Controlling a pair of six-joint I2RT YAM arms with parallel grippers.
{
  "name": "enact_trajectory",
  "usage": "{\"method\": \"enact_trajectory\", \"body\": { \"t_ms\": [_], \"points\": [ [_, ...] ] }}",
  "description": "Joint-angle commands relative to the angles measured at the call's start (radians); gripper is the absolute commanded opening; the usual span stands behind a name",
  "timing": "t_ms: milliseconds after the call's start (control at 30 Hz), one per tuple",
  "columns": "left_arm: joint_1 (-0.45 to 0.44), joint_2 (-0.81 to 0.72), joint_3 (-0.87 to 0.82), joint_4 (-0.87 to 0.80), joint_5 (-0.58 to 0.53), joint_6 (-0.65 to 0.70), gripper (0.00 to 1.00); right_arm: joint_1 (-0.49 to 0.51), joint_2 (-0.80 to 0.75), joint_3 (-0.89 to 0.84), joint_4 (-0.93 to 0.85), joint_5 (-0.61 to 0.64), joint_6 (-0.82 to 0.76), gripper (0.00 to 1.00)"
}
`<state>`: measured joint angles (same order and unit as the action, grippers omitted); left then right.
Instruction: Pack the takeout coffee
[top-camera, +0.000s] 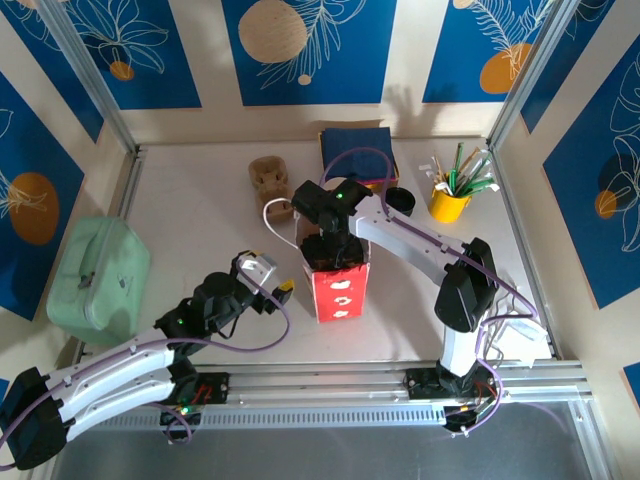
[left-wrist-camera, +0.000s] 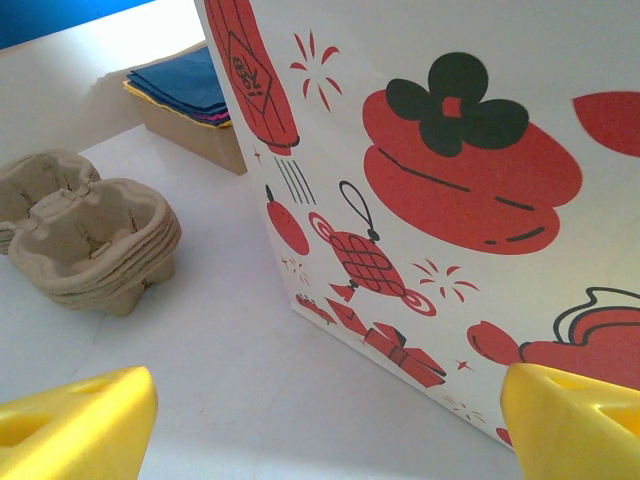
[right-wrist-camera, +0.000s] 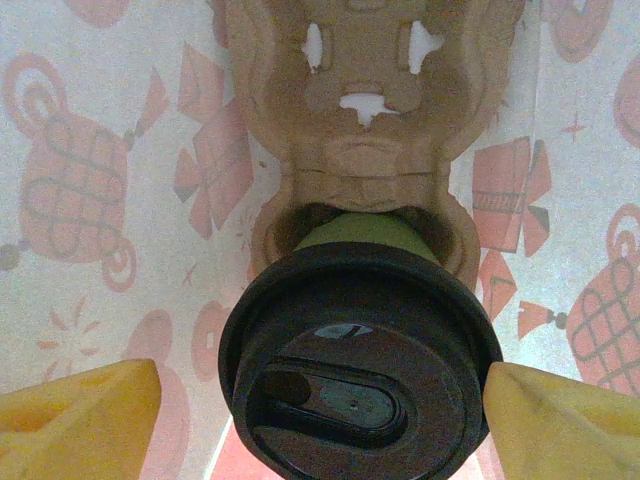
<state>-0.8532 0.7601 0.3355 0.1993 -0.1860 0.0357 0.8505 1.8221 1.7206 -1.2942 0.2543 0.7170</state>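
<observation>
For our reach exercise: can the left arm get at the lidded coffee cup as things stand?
Probably not. The cup sits in a carrier inside the paper bag, whose wall faces the left pincer, and the right arm reaches into the bag's open top.

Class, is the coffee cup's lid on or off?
On: the black lid sits atop the cup in the pulp carrier.

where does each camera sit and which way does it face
top external: above and behind the arm bases, looking down at the table; both arms show, right hand in the paper bag.
left wrist: low, facing the bag's printed side and the cup carrier stack; left hand fingertips at bottom corners.
right wrist: at the bag's mouth, looking down on the takeout coffee; fingertips flank its lid.
shared: top and left wrist see the carrier stack.
</observation>
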Motion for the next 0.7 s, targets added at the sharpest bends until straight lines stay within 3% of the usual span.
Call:
{"method": "enact_trajectory", "body": {
  "t_ms": [0,300,667],
  "points": [
    [-0.007,-0.007,-0.003,0.000,-0.012,0.011,0.89,-0.001,-0.015,0.037,-0.043,-0.008,0.028,0.85],
    [-0.007,-0.006,-0.003,0.004,-0.016,0.014,0.89,-0.004,0.043,0.092,-0.104,0.031,0.052,0.85],
    [-0.007,-0.015,-0.003,-0.001,-0.016,0.013,0.89,-0.004,0.040,0.065,-0.059,0.000,0.041,0.86]
  ]
}}
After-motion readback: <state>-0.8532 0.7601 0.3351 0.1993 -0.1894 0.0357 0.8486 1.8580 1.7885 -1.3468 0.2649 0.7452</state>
